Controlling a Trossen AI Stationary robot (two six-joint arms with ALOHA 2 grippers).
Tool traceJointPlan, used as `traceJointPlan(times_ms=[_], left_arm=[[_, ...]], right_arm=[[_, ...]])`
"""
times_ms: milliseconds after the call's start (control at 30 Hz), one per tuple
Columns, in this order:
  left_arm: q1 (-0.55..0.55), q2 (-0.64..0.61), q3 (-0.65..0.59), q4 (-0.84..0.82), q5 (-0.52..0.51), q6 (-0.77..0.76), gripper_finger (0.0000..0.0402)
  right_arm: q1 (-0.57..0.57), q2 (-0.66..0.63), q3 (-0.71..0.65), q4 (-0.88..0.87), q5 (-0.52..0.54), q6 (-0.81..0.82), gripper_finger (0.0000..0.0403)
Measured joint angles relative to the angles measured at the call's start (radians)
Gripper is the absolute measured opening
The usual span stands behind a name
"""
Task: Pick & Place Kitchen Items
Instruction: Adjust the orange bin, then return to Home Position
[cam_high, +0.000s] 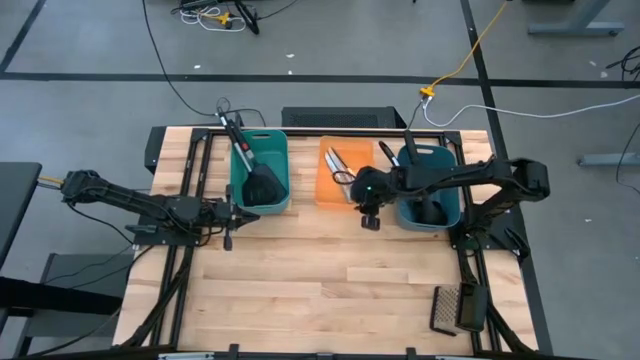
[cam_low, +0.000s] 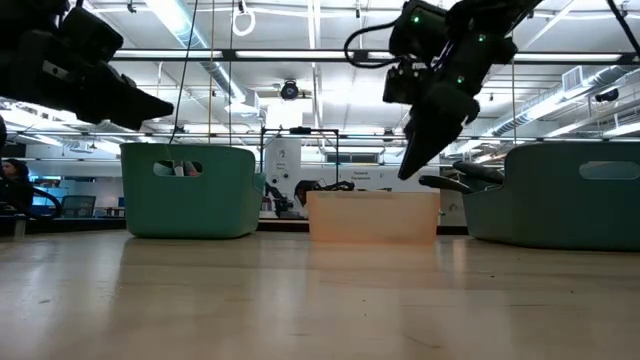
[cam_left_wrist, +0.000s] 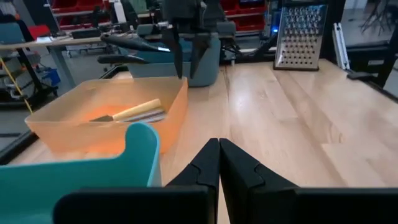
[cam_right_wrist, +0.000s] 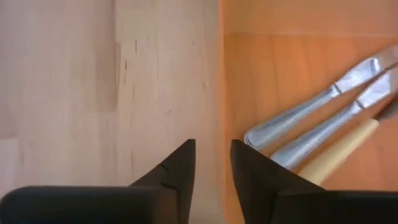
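Note:
An orange tub (cam_high: 330, 190) holds small table knives (cam_high: 338, 162); the right wrist view shows two silver knives (cam_right_wrist: 311, 115) and a pale yellow one (cam_right_wrist: 339, 152) lying flat on its floor. My right gripper (cam_right_wrist: 211, 168) hovers open above the tub's near edge (cam_right_wrist: 221, 93), pointing steeply down, with nothing between its fingers. The teal tub (cam_high: 278, 150) holds a black utensil (cam_high: 262, 183) whose handle leans on its far rim. The blue tub (cam_high: 450, 215) holds more black utensils (cam_high: 428, 208). My left gripper (cam_high: 228, 215) is moving, shut beside the teal tub's near left corner.
A metal grater (cam_high: 443, 308) and a dark flat object (cam_high: 468, 305) lie near the table's front right corner. The three tubs stand in a row along the far half of the table. Bare wooden table top (cam_high: 320, 280) stretches across the near half.

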Motion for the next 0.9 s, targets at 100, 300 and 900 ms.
traceJointPlan(times_ms=[100, 300, 900], left_arm=[[-0.003, 0.001, 0.02, -0.005, 0.002, 0.04, 0.0014], [-0.029, 0.001, 0.132, -0.097, -0.022, 0.106, 0.0013], [-0.128, -0.135, 0.362, -0.418, -0.075, 0.067, 0.0004]], right_arm=[[0.001, -0.048, 0.0, -0.025, -0.004, 0.031, 0.0124], [0.028, -0.212, 0.0, -0.072, -0.007, 0.043, 0.0135], [0.253, -0.873, -0.369, 0.37, -0.092, 0.09, 0.0014]])
